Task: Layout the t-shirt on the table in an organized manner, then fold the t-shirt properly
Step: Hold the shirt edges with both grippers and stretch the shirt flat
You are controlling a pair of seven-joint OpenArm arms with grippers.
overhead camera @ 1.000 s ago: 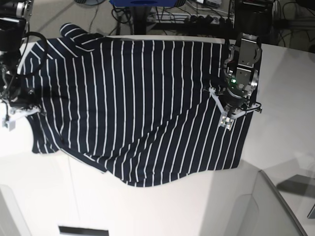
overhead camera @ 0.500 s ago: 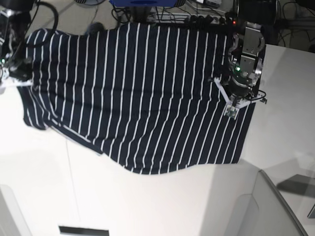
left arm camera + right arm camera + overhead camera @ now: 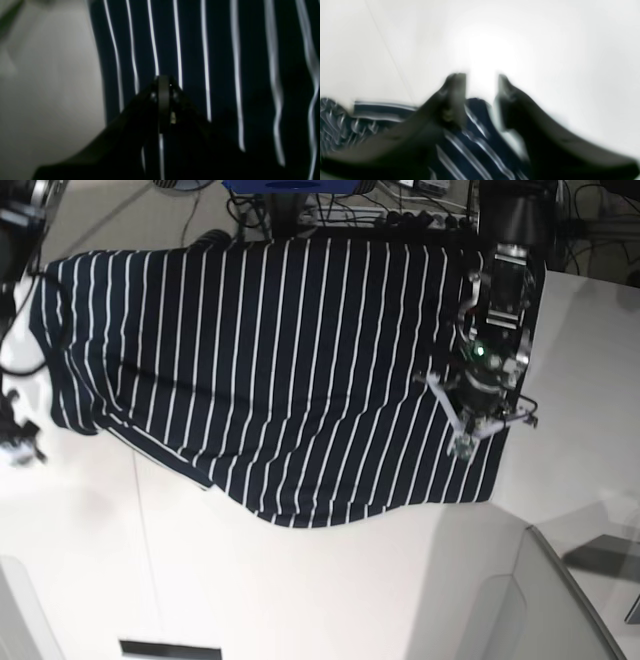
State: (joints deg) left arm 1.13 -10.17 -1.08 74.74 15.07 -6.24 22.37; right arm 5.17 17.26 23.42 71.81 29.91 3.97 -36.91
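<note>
In the base view the t-shirt [image 3: 270, 370] now lies flatter and wider across the white surface [image 3: 300, 590] than a second ago; the right hand [image 3: 18, 442] has let go and sits beside its edge. The left wrist view shows the left hand [image 3: 163, 82] pressed together, above striped cloth. The right wrist view shows blurred fingers [image 3: 456, 82] spread above a sleeve.

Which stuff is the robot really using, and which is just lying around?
Part of the job:
- t-shirt
- table
- left gripper, shut and empty, over the shirt
- right gripper, open, holding nothing

Just lying about:
- cables behind the table
- blue object at the top edge
</note>
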